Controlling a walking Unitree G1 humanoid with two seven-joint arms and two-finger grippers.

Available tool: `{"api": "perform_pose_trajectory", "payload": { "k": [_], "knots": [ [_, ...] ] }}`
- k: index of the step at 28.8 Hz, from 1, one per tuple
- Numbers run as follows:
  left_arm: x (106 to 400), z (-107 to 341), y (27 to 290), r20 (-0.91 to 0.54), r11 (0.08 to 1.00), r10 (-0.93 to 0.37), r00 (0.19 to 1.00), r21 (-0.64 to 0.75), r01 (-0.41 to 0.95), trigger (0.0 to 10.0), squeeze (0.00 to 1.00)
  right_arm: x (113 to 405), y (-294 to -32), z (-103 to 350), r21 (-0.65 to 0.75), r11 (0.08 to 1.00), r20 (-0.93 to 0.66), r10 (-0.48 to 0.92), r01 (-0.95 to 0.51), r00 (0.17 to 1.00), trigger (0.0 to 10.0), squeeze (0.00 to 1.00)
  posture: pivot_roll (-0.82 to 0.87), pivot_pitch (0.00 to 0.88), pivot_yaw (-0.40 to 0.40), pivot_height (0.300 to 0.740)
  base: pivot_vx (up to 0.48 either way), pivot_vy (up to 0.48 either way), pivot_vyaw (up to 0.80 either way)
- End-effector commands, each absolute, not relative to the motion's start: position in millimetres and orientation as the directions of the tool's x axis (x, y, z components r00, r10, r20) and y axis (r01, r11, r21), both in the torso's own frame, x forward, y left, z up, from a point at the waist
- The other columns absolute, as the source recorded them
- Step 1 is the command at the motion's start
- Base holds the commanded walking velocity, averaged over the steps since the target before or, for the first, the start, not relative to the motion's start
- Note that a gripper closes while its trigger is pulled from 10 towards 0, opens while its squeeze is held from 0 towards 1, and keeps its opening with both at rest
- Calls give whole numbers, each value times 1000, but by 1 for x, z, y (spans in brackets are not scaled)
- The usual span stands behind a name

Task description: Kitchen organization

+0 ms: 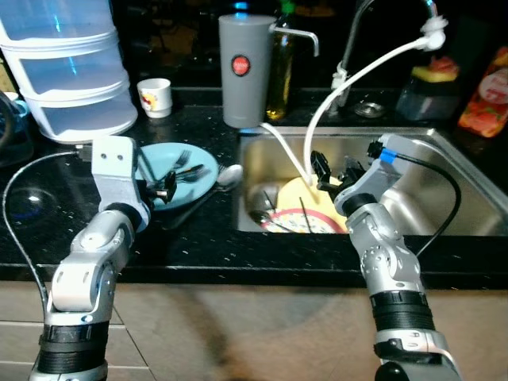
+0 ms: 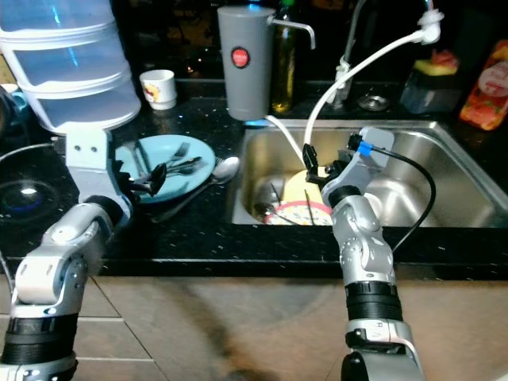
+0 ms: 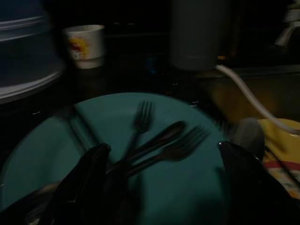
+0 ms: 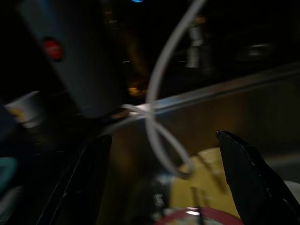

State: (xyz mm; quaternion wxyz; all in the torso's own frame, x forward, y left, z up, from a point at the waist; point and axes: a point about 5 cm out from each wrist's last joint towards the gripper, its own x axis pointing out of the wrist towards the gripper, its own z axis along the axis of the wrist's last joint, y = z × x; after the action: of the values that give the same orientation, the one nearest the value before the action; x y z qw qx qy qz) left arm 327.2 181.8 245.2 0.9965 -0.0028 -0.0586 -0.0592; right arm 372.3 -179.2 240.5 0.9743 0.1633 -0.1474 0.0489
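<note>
— Where are my tools?

— I see the left tool (image 1: 163, 189) with fingers apart over the teal plate (image 1: 202, 178) on the black bench (image 1: 198, 230), forks (image 3: 140, 123) lying on it.

— And the right?

— My right tool (image 1: 332, 168) is spread open above the sink (image 1: 452, 198), near the white hose (image 1: 349, 83) and yellow dish (image 1: 295, 198).

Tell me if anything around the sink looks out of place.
A white hose hangs from the faucet and loops down into the sink onto the yellow dish. On the counter, forks lie jumbled on the teal plate, and a spoon lies beside it.
</note>
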Motion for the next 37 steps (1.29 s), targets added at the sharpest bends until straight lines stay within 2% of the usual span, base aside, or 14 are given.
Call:
{"api": "perform_pose_trajectory", "payload": {
  "k": [1, 5, 14, 29, 37],
  "knots": [
    [328, 243, 184, 105, 994, -105, 989, -13, 107, 10000, 0, 373, -173, 240, 312, 937, 298, 60, -157, 953, 10000, 0, 55, 76, -8, 740, 0, 480, 0],
    [328, 243, 186, 106, 996, -93, 990, -8, 94, 10000, 0, 373, -172, 240, 312, 937, 297, 62, -159, 953, 10000, 0, 56, 77, -9, 740, 0, 480, 0],
    [327, 241, 188, 92, 995, -93, 991, 53, 88, 10000, 0, 373, -172, 239, 313, 936, 292, 63, -158, 954, 10000, 0, 57, 72, -10, 740, 0, 0, 0],
    [328, 242, 183, 92, 992, -112, 989, 70, 106, 10000, 0, 372, -176, 236, 325, 936, 288, 39, -136, 957, 10000, 0, 58, 62, -7, 740, 0, 0, 0],
    [329, 250, 183, 140, 992, -112, 984, 80, 102, 10000, 0, 373, -176, 242, 317, 938, 303, 40, -140, 952, 10000, 0, 57, 57, -4, 740, 0, 0, 0]
  ]
}}
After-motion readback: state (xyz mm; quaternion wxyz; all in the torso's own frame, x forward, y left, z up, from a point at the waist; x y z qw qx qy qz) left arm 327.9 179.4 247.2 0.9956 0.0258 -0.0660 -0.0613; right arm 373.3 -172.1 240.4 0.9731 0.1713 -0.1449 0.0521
